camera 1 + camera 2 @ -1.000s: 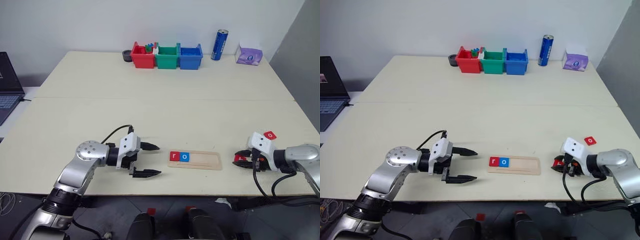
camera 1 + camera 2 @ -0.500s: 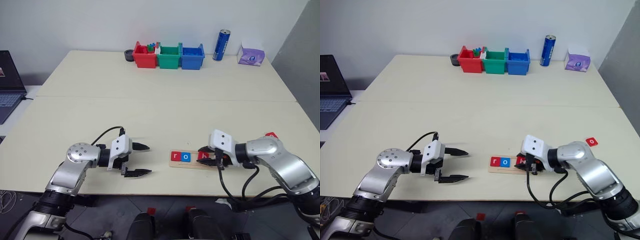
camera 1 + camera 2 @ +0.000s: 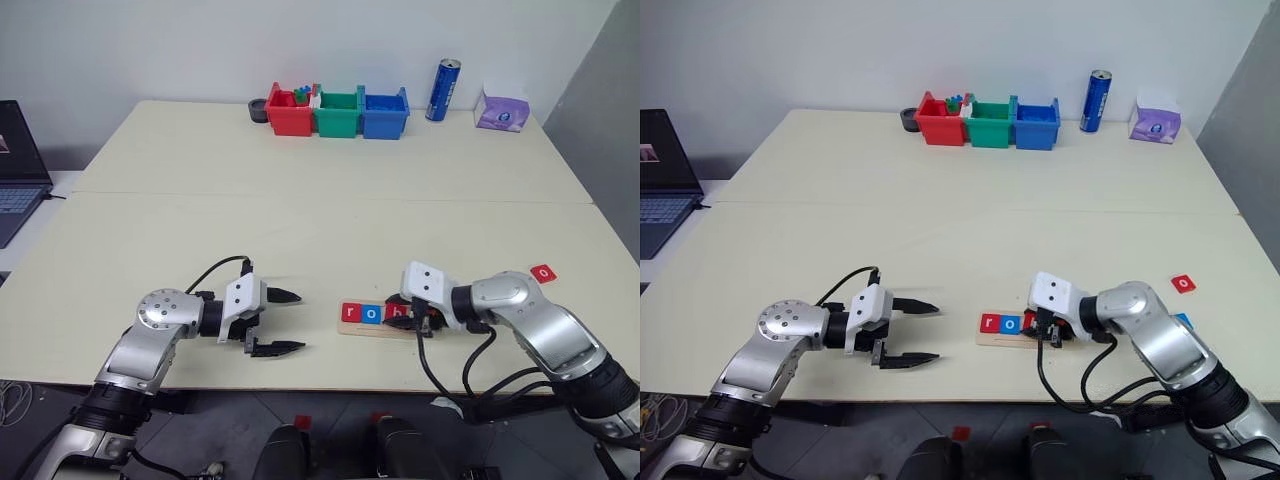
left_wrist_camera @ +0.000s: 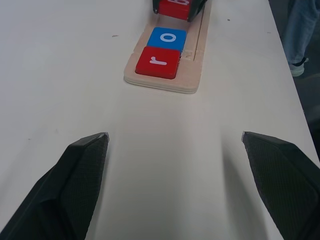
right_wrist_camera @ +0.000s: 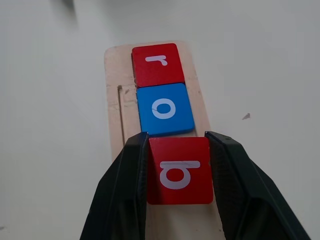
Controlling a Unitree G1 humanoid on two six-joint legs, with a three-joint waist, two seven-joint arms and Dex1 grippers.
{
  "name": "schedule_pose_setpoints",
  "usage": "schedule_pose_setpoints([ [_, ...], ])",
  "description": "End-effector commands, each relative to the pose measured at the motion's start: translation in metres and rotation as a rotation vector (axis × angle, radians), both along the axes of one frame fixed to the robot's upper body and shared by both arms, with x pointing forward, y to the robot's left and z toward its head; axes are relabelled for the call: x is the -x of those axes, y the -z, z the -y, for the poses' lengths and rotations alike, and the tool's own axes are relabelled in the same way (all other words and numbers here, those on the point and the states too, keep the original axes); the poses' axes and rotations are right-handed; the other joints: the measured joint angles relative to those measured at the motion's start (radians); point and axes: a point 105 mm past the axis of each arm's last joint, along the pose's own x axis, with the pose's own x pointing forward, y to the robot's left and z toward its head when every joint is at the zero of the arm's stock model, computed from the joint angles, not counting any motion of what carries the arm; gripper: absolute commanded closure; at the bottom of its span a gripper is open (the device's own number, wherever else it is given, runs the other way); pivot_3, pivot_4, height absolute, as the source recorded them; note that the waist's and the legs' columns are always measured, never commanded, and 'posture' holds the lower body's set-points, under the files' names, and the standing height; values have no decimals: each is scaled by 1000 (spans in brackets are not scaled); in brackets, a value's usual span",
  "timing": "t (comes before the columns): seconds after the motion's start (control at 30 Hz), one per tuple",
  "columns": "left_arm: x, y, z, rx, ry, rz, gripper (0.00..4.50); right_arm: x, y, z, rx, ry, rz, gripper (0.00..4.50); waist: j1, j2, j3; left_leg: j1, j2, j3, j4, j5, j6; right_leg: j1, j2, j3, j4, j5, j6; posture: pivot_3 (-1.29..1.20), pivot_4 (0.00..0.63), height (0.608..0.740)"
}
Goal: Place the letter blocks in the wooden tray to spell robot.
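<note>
5 tiles (image 5: 165, 108), 1 tray (image 4: 190, 80), 3 bins (image 3: 337, 113)

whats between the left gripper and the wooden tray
Nothing: bare tabletop runs from the open left gripper to the near end of the wooden tray, plain in the left wrist view. The tray's first tile is the red r.
</note>
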Motion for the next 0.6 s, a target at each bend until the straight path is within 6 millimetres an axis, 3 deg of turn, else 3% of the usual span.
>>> schedule_pose_setpoints([
  [0.03,2,-9,7,5,30,33,0,-2,-7,-5,-9,-29,34,3109,0,0,0,0,0,0,0,0,0,0,0,0,0,0,0,0,150,740],
  [0.6,3,-14,13,11,33,35,0,-2,-8,-6,-3,-56,27,3109,0,0,0,0,0,0,0,0,0,0,0,0,0,0,0,0,150,740],
])
